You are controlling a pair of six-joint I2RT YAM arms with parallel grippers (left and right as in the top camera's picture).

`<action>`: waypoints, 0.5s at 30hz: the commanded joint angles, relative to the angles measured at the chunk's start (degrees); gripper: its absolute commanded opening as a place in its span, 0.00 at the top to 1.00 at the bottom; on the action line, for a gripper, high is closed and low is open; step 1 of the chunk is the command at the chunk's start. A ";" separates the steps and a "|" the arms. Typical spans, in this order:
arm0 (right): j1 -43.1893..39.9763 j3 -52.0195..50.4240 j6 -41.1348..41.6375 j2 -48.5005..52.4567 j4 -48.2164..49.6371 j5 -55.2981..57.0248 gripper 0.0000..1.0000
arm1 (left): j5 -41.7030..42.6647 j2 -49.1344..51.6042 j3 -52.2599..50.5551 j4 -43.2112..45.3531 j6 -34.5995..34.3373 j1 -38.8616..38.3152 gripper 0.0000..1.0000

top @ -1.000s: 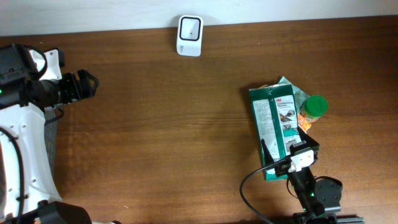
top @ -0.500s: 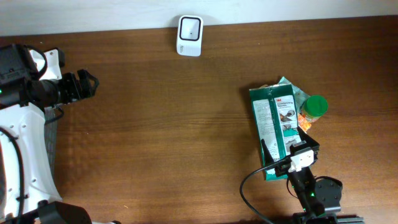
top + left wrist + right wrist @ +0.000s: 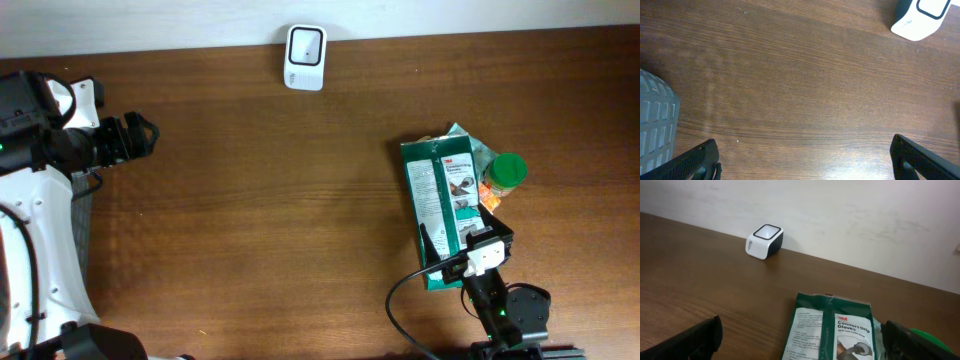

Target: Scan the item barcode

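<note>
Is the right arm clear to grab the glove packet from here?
Probably yes: the right gripper is open at the near end of the glove packet, with nothing between. A green-capped bottle lies beside its far corner.

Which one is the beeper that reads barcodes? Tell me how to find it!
Start at the brown wooden table and follow its far edge, where it meets the white wall. The scanner sits there alone, far from the green glove packet and the green-capped bottle. It is the only small white box, with a dark-rimmed window on top.
</note>
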 commanded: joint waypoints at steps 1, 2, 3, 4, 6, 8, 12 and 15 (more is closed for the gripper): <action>0.39 -0.28 0.22 -0.48 -0.28 -0.09 0.02 | 0.04 -2.08 0.11 0.07 0.28 0.13 0.01; 0.39 -0.28 0.22 -0.48 -0.28 -0.09 0.02 | 0.04 -3.56 0.11 0.07 0.28 -0.50 0.01; 0.39 -0.28 0.22 -0.48 -0.28 -0.09 0.02 | 0.04 -4.81 0.09 0.09 0.28 -1.07 0.01; 0.39 -0.28 0.22 -0.48 -0.28 -0.09 0.02 | 0.07 -6.84 -0.13 0.09 0.28 -2.23 0.01; 0.39 -0.28 0.22 -0.48 -0.28 -0.09 0.02 | 0.04 -10.58 -1.46 0.28 0.28 -3.96 0.01; 0.39 -0.28 0.22 -0.48 -0.28 -0.09 0.02 | 0.04 -13.79 -4.09 4.26 0.28 -4.94 0.01; 0.39 -0.28 0.22 -0.48 -0.28 -0.09 0.02 | 0.07 -23.78 -16.48 21.09 0.28 -7.41 0.01; 0.39 -0.28 0.22 -0.48 -0.28 -0.09 0.02 | 0.07 -32.54 -27.61 33.79 0.26 -9.49 0.01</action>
